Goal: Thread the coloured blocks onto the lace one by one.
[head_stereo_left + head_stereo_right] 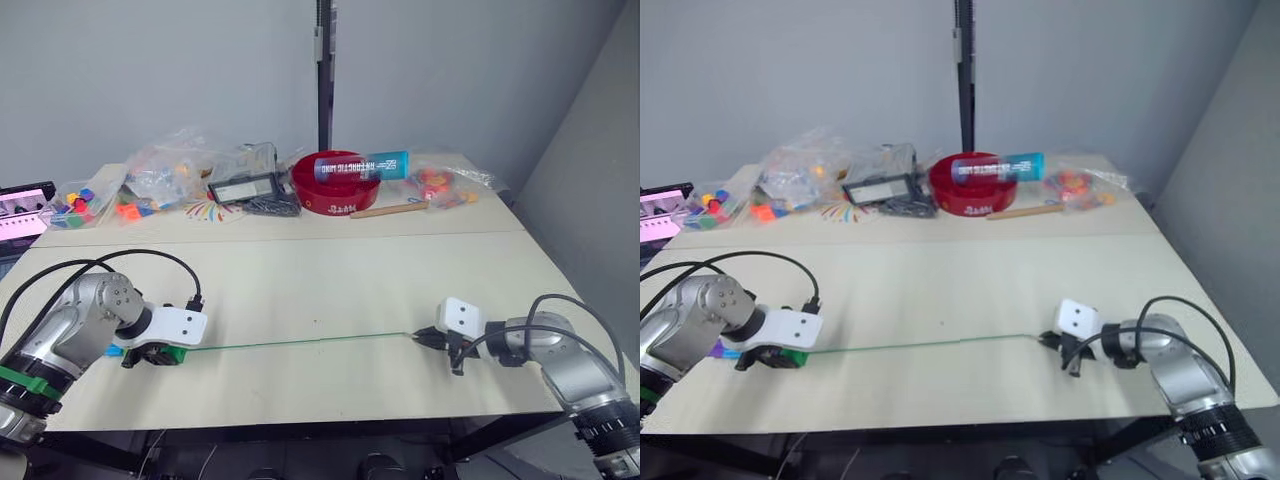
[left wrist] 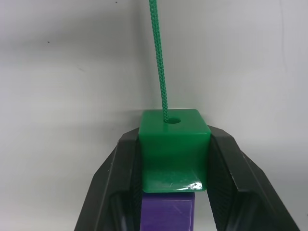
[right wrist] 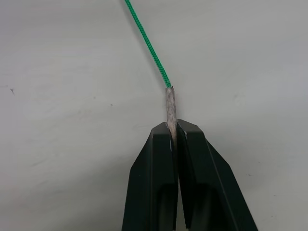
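The green lace point(image 1: 300, 343) runs taut across the near table between my two grippers. My left gripper point(image 1: 160, 352) is shut on a dark green block point(image 2: 174, 147); the lace enters the hole in the block's face. A purple block point(image 2: 168, 211) sits directly behind the green one between the same fingers. A bit of blue block point(image 1: 113, 351) shows beside the gripper. My right gripper point(image 1: 432, 340) is shut on the lace's pale stiff tip point(image 3: 170, 107), with the fingers point(image 3: 154, 178) pressed together just above the tabletop.
At the table's far edge lie clear bags of mixed coloured pieces point(image 1: 150, 185), a black device point(image 1: 245, 188), a red bowl point(image 1: 335, 185) holding a blue-capped tube point(image 1: 360, 164), and a wooden stick point(image 1: 388, 210). Black cables point(image 1: 120, 258) loop by my left arm.
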